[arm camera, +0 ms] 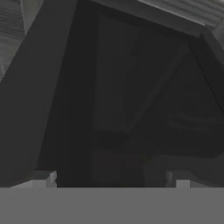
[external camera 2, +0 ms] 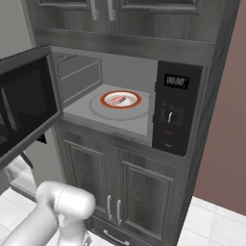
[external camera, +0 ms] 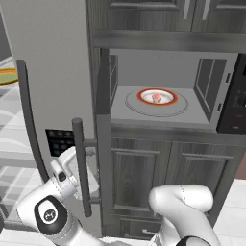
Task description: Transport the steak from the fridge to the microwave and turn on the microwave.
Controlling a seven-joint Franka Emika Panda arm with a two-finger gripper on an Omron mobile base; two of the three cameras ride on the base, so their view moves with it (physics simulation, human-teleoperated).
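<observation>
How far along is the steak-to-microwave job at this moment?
Done: the steak lies on the plate inside the microwave. In hand: the open gripper is close to the open door. Left: shut the door and start it.

At centre frame the microwave (external camera: 163, 91) stands open, its door (external camera: 89, 168) swung out toward lower left with the grey bar handle facing the camera. The steak (external camera: 157, 98) lies on the red-ringed plate (external camera: 157, 97) inside. The light-grey fridge (external camera: 53, 62) fills the upper left; a yellow plate (external camera: 7, 75) shows at the left edge. The white arm crosses the bottom.
</observation>
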